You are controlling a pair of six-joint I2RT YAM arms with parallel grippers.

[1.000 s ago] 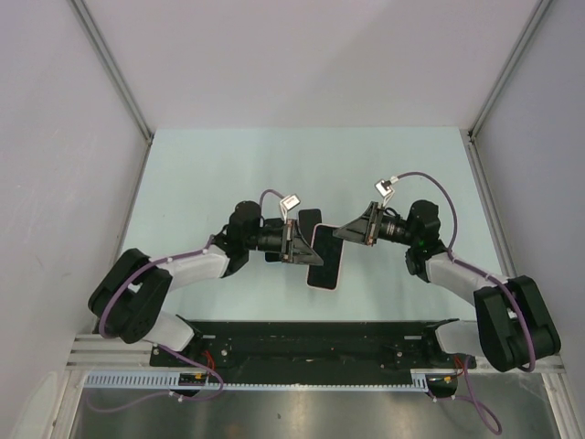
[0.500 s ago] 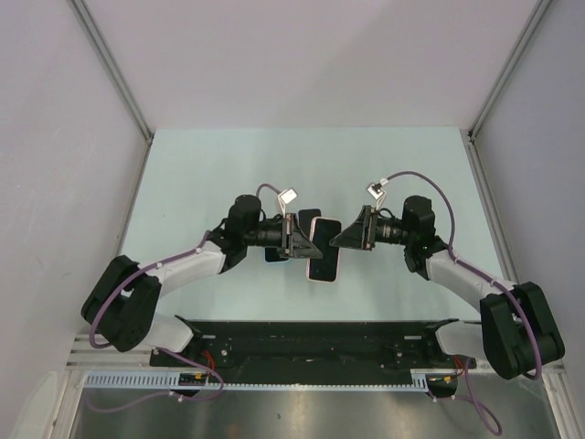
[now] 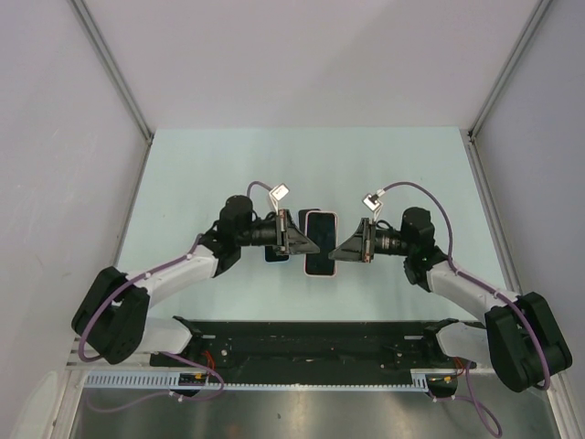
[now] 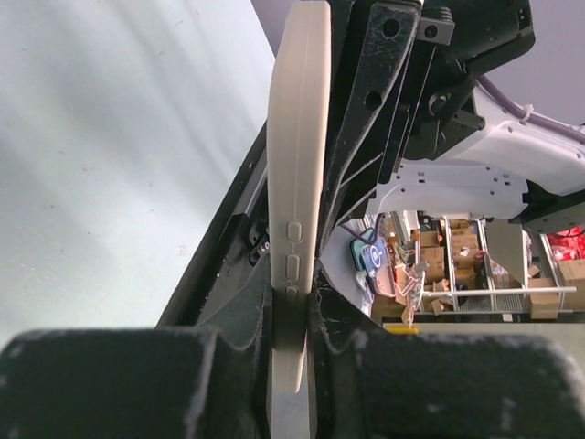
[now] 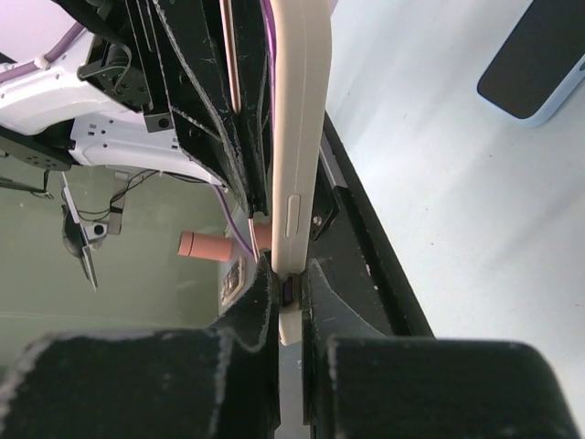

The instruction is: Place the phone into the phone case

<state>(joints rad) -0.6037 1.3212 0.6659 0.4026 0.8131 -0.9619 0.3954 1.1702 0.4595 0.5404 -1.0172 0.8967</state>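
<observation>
Top external view, from my remote station: both arms meet over the middle of the pale green table (image 3: 201,174), holding one flat slab between them. The left gripper (image 3: 300,242) is clamped on one long edge of the cream rubbery phone case (image 4: 297,137), and the right gripper (image 3: 336,251) is pinched tight on the opposite edge, so the case hangs clear of the table. Inside its pale rim sits the black-faced phone (image 3: 320,242), glass upward. I judge the insertion largely done: the phone appears to lie within the case. From the wrist views, which show the case only edge-on, I cannot tell whether every corner is seated. What looks left is pressing it fully home and setting it down. A second dark slab with a light blue rim (image 5: 535,64) lies flat on the table nearby, towards the left arm's side, untouched.
</observation>
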